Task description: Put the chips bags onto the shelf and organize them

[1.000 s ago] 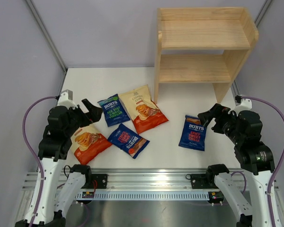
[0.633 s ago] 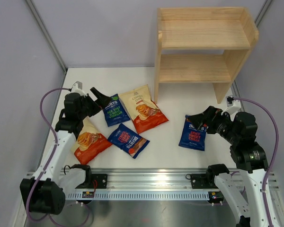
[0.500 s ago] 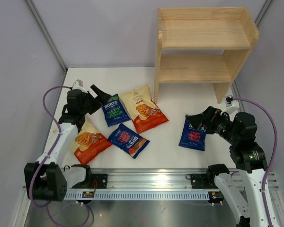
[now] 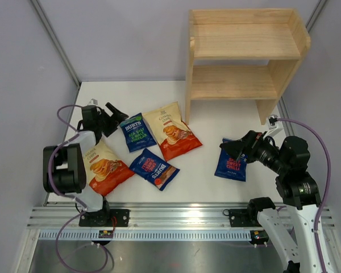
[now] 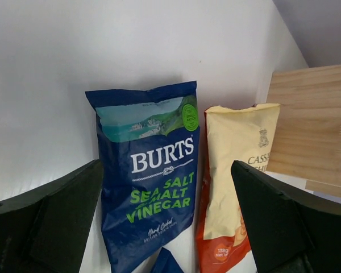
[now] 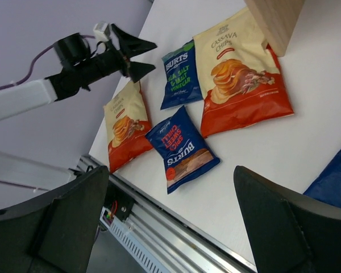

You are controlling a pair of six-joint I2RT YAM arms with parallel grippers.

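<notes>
Five chips bags lie flat on the white table. A blue Burts sea-salt bag (image 4: pixel 135 132) (image 5: pixel 150 176) lies beside a cream cassava bag (image 4: pixel 171 131) (image 5: pixel 238 165). Nearer lie a blue spicy bag (image 4: pixel 153 169) (image 6: pixel 182 148) and a cream-and-orange bag (image 4: pixel 105 168) (image 6: pixel 125 125). A third blue bag (image 4: pixel 232 162) lies to the right. My left gripper (image 4: pixel 118 114) (image 5: pixel 165 227) is open, just left of the sea-salt bag's top edge. Open and holding nothing, my right gripper (image 4: pixel 228 149) (image 6: pixel 170 227) hangs over the right blue bag's top. The wooden shelf (image 4: pixel 244 54) stands at the back right with bare tiers.
The metal rail (image 4: pixel 176 219) (image 6: pixel 159 227) runs along the near table edge. Grey walls close in the left and right sides. The shelf's side panel (image 5: pixel 312 125) stands just right of the cassava bag. My left arm (image 6: pixel 28 96) stretches along the left edge.
My left arm has stretched out along the left edge, carrying its open gripper back to the sea-salt bag's top. The right gripper has shifted left over the right blue bag. No bag has moved.
</notes>
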